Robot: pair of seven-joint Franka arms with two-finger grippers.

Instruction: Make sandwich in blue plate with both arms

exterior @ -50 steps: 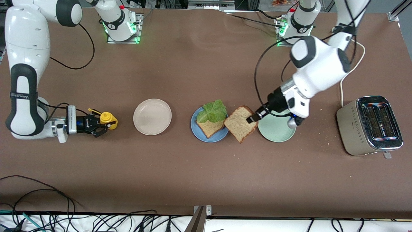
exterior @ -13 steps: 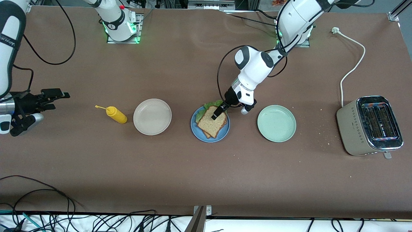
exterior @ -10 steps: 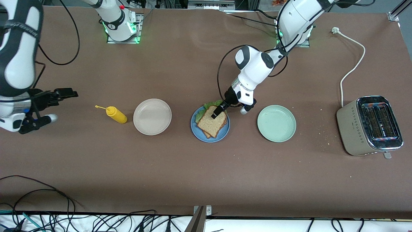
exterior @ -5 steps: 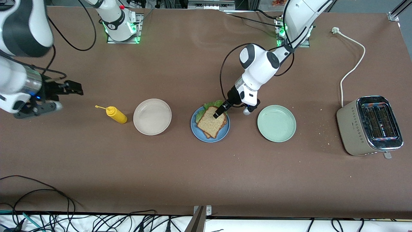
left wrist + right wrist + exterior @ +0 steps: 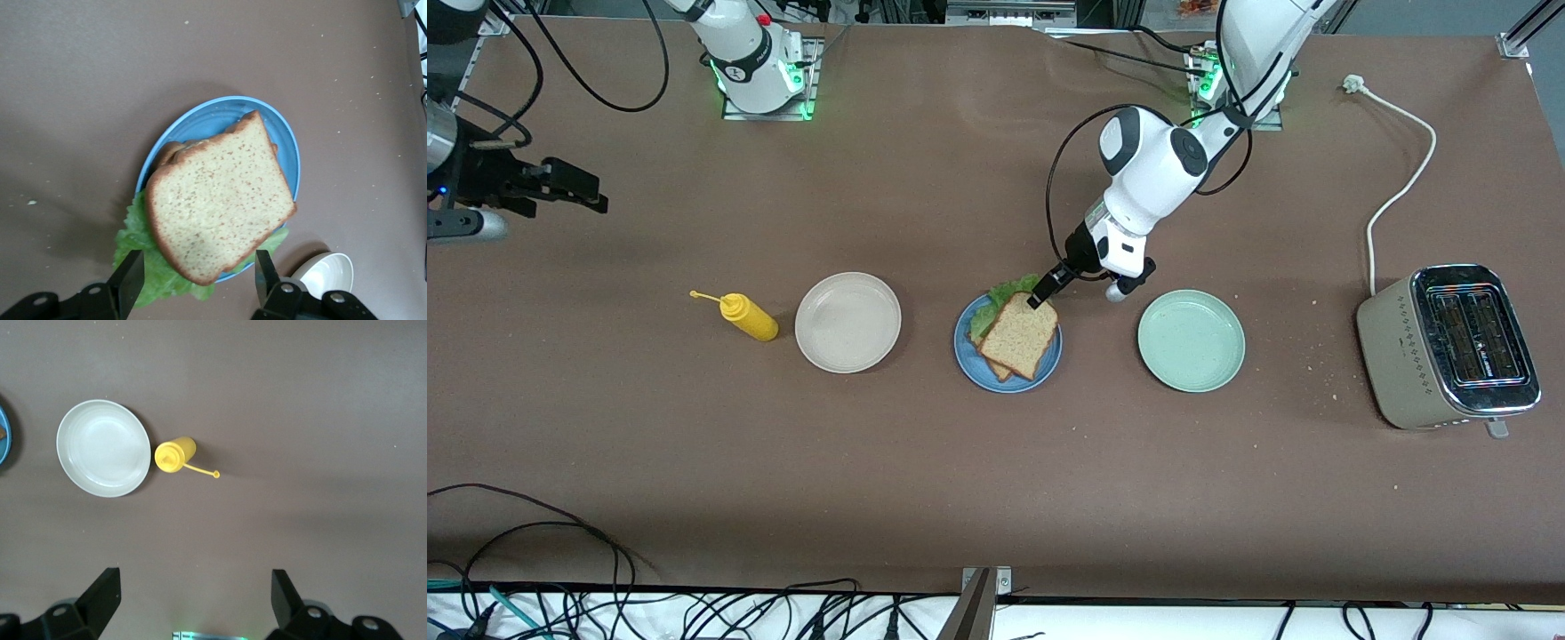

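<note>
- the bench (image 5: 996, 480) has a plain brown cover with small pale crumbs scattered on it, mostly toward the left arm's end.
- the sandwich (image 5: 1017, 334) lies on the blue plate (image 5: 967, 356) near the middle of the bench; the top slice sits a little askew, a corner of the lower slice shows under it, and the green lettuce (image 5: 1005, 292) comes out at the edge farther from the front camera.
- the left hand (image 5: 1043, 291) hangs just above that lettuce edge of the sandwich; in the left wrist view its two fingers (image 5: 128, 283) are spread wide and hold nothing.
- the right hand (image 5: 560, 182) is up in the air over the bare bench at the right arm's end, its fingers (image 5: 100, 595) spread wide and empty.
- a beige-white plate (image 5: 847, 322) stands beside the blue plate toward the right arm's end, and a yellow squeeze bottle (image 5: 748, 318) stands upright just beside that plate.
- a pale green plate (image 5: 1191, 340) stands beside the blue plate toward the left arm's end.
- a silver toaster (image 5: 1449, 345) stands at the left arm's end, and its white cord (image 5: 1400, 182) lies unplugged on the bench.
- many black cables (image 5: 605, 604) hang along the edge of the bench nearest the front camera.
</note>
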